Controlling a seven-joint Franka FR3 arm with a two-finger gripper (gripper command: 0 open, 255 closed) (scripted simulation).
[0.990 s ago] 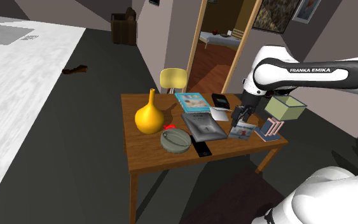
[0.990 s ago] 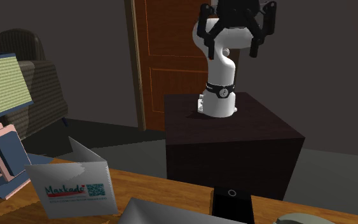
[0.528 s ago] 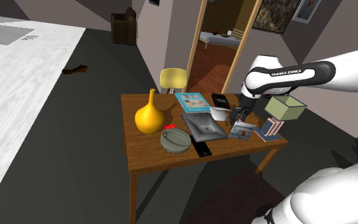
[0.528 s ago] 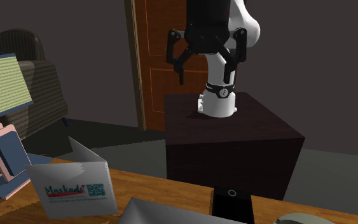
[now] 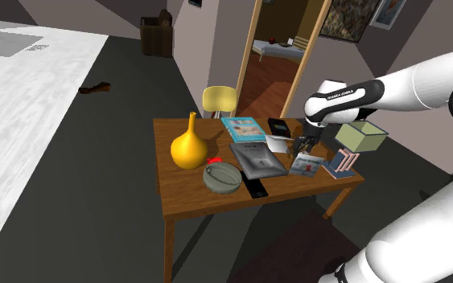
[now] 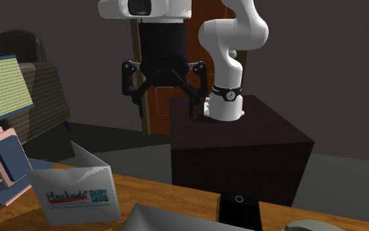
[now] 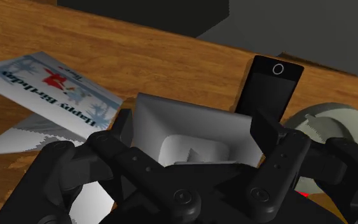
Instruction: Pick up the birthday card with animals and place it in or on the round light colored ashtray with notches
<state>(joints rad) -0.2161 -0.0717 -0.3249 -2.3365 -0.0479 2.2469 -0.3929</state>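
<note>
The birthday card stands folded like a tent on the wooden table, its front printed with "Happy Birthday" and small figures. Its white back faces the second exterior view. In the shoulder view the card stands near the table's right end. My black gripper hangs open above and to one side of it, nothing between the fingers. The open gripper also hangs high above the table, and from the wrist camera it points at a grey book. The round pale ashtray lies toward the table's front; its rim is beside the phone.
A yellow vase, a grey book, a black phone, a teal book and a white card crowd the table. A green box stands over pink books at the right end. A yellow chair stands behind.
The arm has stretched out and lowered. The gripper came down toward the card and shifted left in the second exterior view. It stayed open; nothing on the table moved.
</note>
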